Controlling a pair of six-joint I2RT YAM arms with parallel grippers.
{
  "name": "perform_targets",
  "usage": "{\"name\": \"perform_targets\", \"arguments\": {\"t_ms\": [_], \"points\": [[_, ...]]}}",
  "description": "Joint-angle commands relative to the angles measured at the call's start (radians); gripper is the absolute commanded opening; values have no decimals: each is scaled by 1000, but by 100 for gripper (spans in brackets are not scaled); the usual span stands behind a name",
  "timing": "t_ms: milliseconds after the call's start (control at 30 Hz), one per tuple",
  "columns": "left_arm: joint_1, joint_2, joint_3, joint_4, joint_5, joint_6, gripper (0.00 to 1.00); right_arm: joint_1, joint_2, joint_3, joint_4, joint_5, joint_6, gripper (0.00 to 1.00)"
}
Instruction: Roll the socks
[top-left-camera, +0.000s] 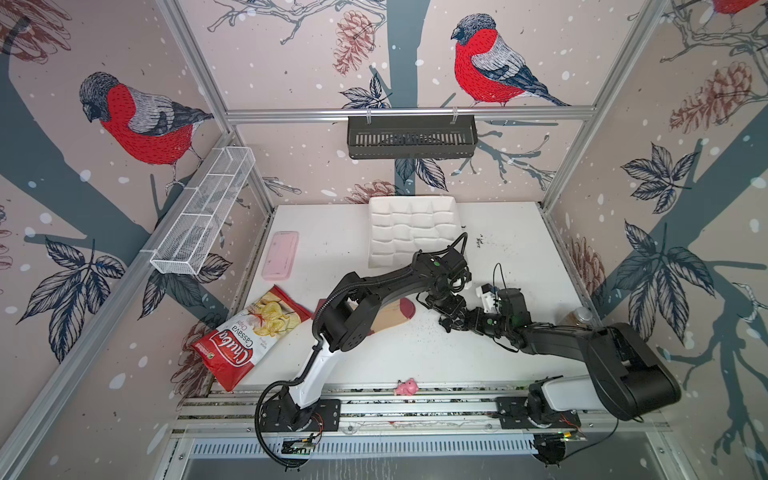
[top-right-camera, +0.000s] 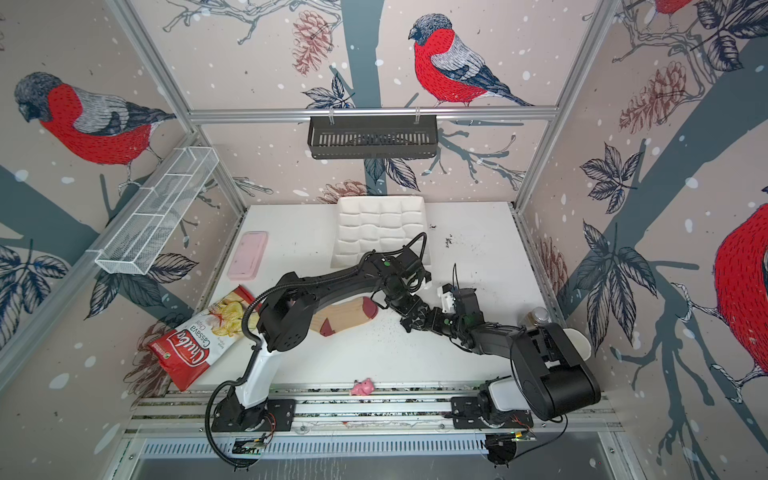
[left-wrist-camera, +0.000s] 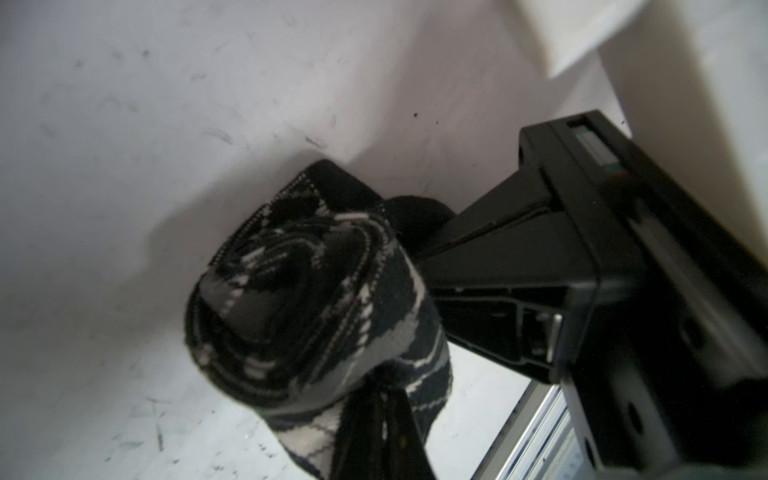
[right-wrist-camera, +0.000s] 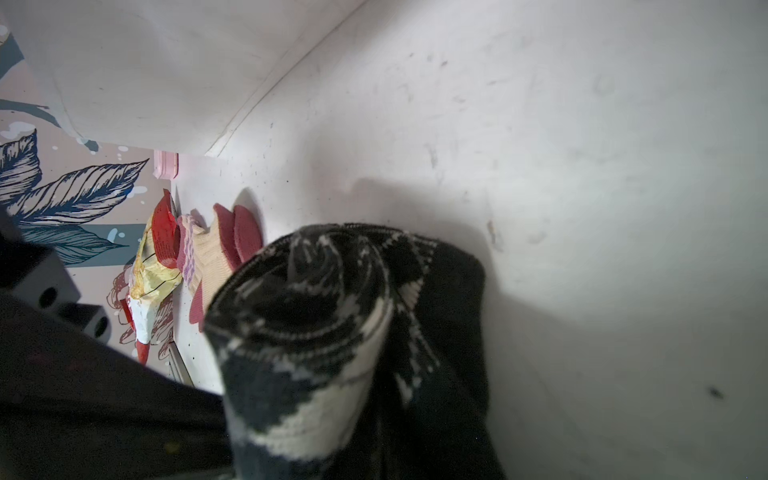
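The black-grey-white argyle sock (left-wrist-camera: 307, 316) is wound into a thick roll just above the white table; its spiral end also shows in the right wrist view (right-wrist-camera: 332, 324). My left gripper (left-wrist-camera: 384, 386) is shut on fabric at one side of the roll. My right gripper (right-wrist-camera: 386, 399) is shut on the roll's other side. In both top views the two grippers (top-left-camera: 451, 309) (top-left-camera: 446, 324) meet right of the table's middle and hide the roll. The tan sock with maroon toe and heel (top-left-camera: 390, 316) (top-right-camera: 345, 316) lies flat to their left, partly under the left arm.
A red-and-white chips bag (top-left-camera: 249, 336) leans at the left edge, a pink case (top-left-camera: 280, 253) behind it. A white quilted tray (top-left-camera: 411, 232) sits at the back. A pink toy (top-left-camera: 406, 387) lies on the front rail. A jar (top-left-camera: 579, 318) stands far right.
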Motion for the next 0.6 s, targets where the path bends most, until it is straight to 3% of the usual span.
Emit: {"name": "perform_targets", "arguments": {"t_ms": [0, 167, 567], "points": [[5, -8, -20, 152, 53, -34, 0, 1, 3, 12, -52, 1, -30, 2], [3, 28, -18, 161, 71, -34, 0, -1, -17, 23, -110, 2, -41, 15], [6, 51, -49, 157, 66, -30, 0, -17, -111, 49, -180, 15, -38, 28]]}}
